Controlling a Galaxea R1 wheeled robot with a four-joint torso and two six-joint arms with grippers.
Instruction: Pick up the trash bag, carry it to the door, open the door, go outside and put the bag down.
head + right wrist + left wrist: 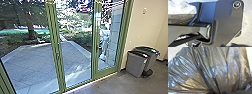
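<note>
Fingers seemingly closed on gathered neck of trash bag; left gripper likely pinches there to keep bag shut while nearing glass door. Right gripper: can't tell.

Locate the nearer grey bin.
The nearer grey bin stands on the floor at the right of the head view, in front of a second bin, close to the green frame.

Beyond the pincers, we see bright daylight entering through the glass doors, purple fringes edging washed-out foliage, and a dimmer indoor floor. Nearer the left pincer, bluish-white glare streaks the trash bag.
</note>
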